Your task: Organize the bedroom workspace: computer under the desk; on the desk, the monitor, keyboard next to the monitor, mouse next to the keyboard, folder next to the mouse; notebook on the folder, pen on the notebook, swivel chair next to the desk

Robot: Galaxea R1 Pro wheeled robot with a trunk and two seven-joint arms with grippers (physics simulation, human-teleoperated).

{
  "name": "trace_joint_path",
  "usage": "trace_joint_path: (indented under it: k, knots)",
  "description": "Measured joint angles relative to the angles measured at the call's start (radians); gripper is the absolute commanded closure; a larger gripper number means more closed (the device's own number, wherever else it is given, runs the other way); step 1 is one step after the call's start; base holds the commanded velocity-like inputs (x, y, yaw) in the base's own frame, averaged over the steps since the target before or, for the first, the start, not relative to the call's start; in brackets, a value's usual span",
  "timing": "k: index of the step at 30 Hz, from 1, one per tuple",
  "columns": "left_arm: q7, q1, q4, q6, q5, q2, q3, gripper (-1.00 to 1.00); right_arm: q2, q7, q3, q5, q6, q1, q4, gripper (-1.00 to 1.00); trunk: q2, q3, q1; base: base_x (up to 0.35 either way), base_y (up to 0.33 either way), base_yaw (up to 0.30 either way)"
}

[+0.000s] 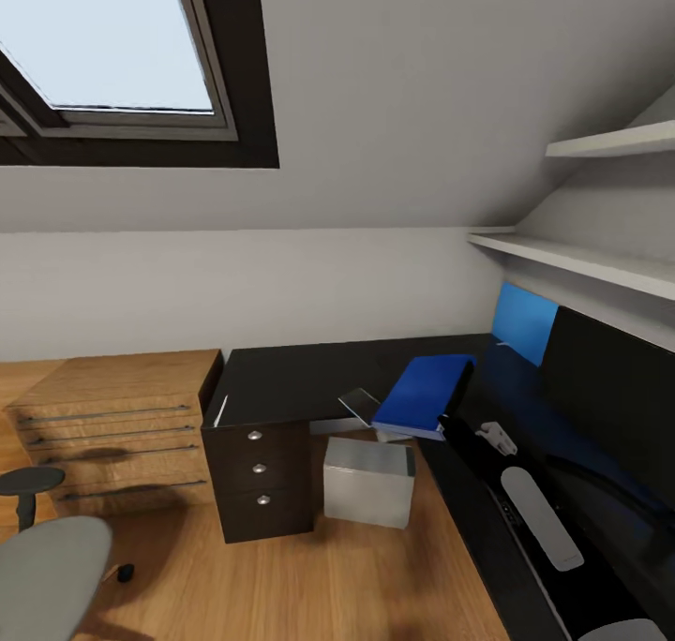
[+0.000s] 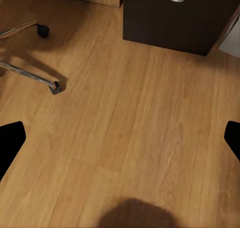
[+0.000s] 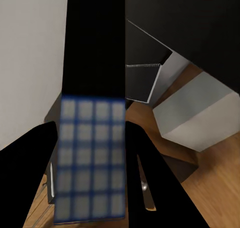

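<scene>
Spanning the corner, desk (image 1: 309, 374) sits beneath the held folder (image 1: 427, 393).

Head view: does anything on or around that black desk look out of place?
Yes. The blue folder hangs tilted above the desk, pinched at one edge by the right tool instead of lying flat. Beside it, the notebook juts out past the desk's inner edge, over the computer.

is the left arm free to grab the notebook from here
Probably not yet. The left tool is open and empty but hangs over bare floor, while the notebook lies up on the desk.
</scene>
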Motion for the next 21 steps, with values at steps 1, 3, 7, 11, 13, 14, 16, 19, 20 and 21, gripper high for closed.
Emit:
trace_joint_path:
  k: [1, 3, 7, 11, 13, 14, 16, 19, 20, 21]
  knots:
    - [0.0, 0.0, 0.0, 0.0, 0.0, 0.0, 0.0, -1.0, 0.0, 0.0, 0.0, 0.0, 0.0, 0.0, 0.0, 1.0, 0.0, 0.0, 0.0, 0.242, 0.105, 0.0]
    - [0.0, 0.0, 0.0, 0.0, 0.0, 0.0, 0.0, -1.0, 0.0, 0.0, 0.0, -0.001, 0.0, 0.0, 0.001, 1.0, 0.0, 0.0, 0.0, 0.227, 0.058, 0.0]
    - [0.0, 0.0, 0.013, 0.001, 0.0, 0.0, 0.002, -1.0, -0.001, 0.001, -0.003, -0.004, 0.0, 0.0, 0.026, 1.0, 0.0, 0.0, 0.0, 0.187, 0.002, 0.0]
    - [-0.002, 0.0, 0.015, 0.0, 0.0, -0.001, 0.0, -1.0, -0.001, 0.001, -0.003, -0.003, 0.0, 0.0, 0.029, 1.0, 0.0, 0.0, 0.0, 0.284, 0.0, 0.0]
    - [-0.001, 0.0, 0.016, 0.001, 0.0, -0.001, 0.0, -1.0, -0.002, 0.0, -0.004, -0.002, 0.0, 0.0, 0.029, 1.0, 0.0, 0.0, 0.0, 0.118, 0.0, 0.0]
    - [-0.001, 0.0, 0.016, 0.001, 0.0, -0.001, 0.0, -1.0, -0.002, 0.0, -0.004, -0.003, 0.0, 0.0, 0.029, 1.0, 0.0, 0.0, 0.0, 0.064, 0.0, 0.0]
    - [0.0, 0.0, 0.016, 0.001, 0.0, -0.001, 0.0, -1.0, -0.002, -0.001, -0.005, -0.003, 0.0, 0.0, 0.029, 1.0, 0.0, 0.0, 0.0, 0.037, 0.0, 0.0]
    - [0.0, 0.0, 0.016, 0.001, 0.0, -0.001, 0.0, -1.0, -0.003, -0.001, -0.005, -0.002, -0.001, 0.0, 0.03, 1.0, 0.0, 0.0, 0.0, 0.002, 0.0, 0.0]
    - [0.0, 0.0, 0.016, 0.001, 0.0, -0.001, 0.0, -1.0, -0.003, -0.001, -0.005, -0.002, -0.001, 0.0, 0.03, 1.0, 0.0, 0.0, 0.0, 0.001, 0.0, 0.0]
    - [0.0, 0.0, 0.016, 0.001, 0.0, -0.001, 0.0, -1.0, -0.003, -0.002, -0.005, -0.002, -0.001, 0.0, 0.03, 1.0, 0.0, 0.0, 0.0, 0.0, 0.0, 0.0]
